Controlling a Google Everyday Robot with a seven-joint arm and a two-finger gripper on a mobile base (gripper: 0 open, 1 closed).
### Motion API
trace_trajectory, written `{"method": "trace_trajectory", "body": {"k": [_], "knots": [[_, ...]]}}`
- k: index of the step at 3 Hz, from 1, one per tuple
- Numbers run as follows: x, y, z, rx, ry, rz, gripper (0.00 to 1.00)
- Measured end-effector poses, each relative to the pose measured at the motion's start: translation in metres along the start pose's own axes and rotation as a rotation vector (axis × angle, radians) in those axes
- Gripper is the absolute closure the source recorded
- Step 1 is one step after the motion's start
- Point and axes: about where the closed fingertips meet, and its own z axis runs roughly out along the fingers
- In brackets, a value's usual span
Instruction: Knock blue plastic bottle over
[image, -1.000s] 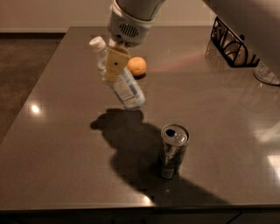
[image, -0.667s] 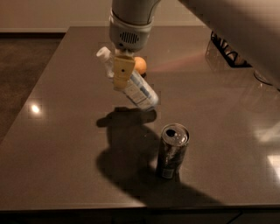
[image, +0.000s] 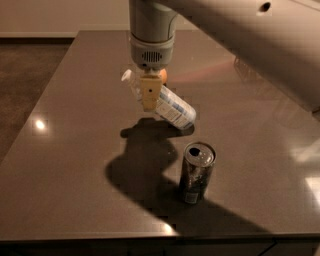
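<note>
The blue plastic bottle (image: 172, 107) is clear with a pale blue-and-white label and a white cap. It leans steeply over the dark table (image: 75, 150), cap up to the left and base low to the right near the surface. My gripper (image: 150, 97) hangs from the arm at the top centre, directly in front of the bottle's upper half and touching it. A silver drink can (image: 196, 172) stands upright in front and to the right, apart from the bottle.
An orange round fruit (image: 163, 75) sits just behind the gripper. My large pale arm (image: 240, 35) crosses the upper right of the view. The table's front edge runs along the bottom, its left edge drops to a brown floor.
The gripper has moved right and toward the camera with the bottle, and the bottle has tipped much further over, its base swinging down to the right. The can has not moved.
</note>
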Motion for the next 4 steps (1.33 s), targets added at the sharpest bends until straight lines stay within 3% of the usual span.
{"method": "trace_trajectory", "body": {"k": [2, 3, 4], "knots": [[0.008, 0.005, 0.026, -0.034, 0.029, -0.008, 0.13], [0.007, 0.004, 0.027, -0.028, 0.024, -0.008, 0.0], [0.007, 0.004, 0.027, -0.028, 0.024, -0.008, 0.0]]}}
